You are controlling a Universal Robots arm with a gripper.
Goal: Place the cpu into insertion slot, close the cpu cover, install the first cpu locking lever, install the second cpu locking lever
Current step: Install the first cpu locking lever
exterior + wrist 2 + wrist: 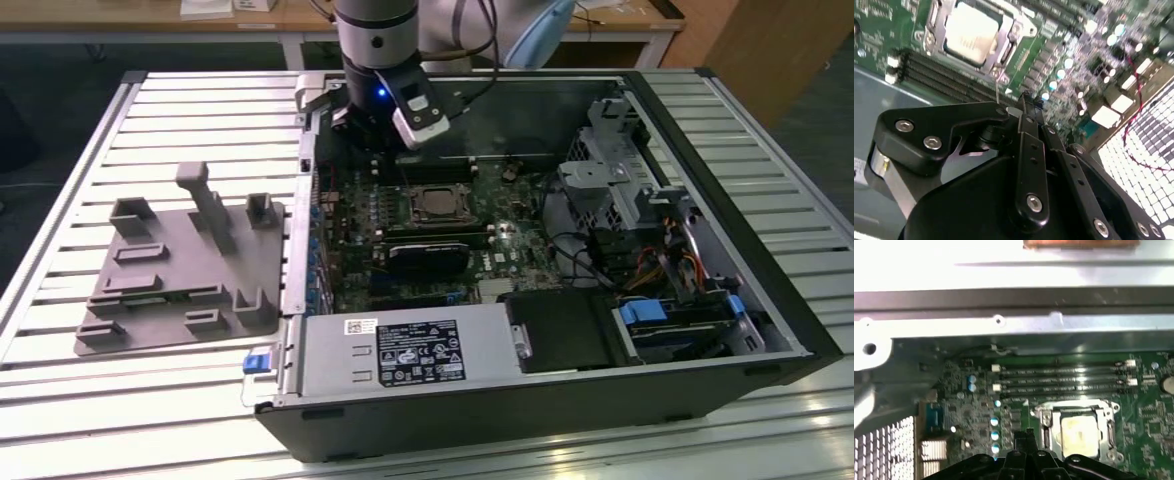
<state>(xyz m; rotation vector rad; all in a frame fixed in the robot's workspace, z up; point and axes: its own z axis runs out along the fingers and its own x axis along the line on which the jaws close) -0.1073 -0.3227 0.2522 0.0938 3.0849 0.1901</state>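
The end effector (1024,102) hovers over the motherboard (874,20) near the cpu cover (934,22), fingers seemingly pressed together on nothing; the cpu (970,35) lies seated on the board, framed by that cover, which looks folded down flat.

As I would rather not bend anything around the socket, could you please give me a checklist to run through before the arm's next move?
1. cpu seated: ok, its silver top lies flat inside the frame.
2. cpu cover closed: ok, it lies flat around the chip.
3. Locking levers latched: cannot tell.
4. end effector empty: ok, it is shut with nothing seen in its grip.
5. end effector off the cover: ok, its tip sits beside the socket, near the memory slots.
6. Tip touching the board: cannot tell.
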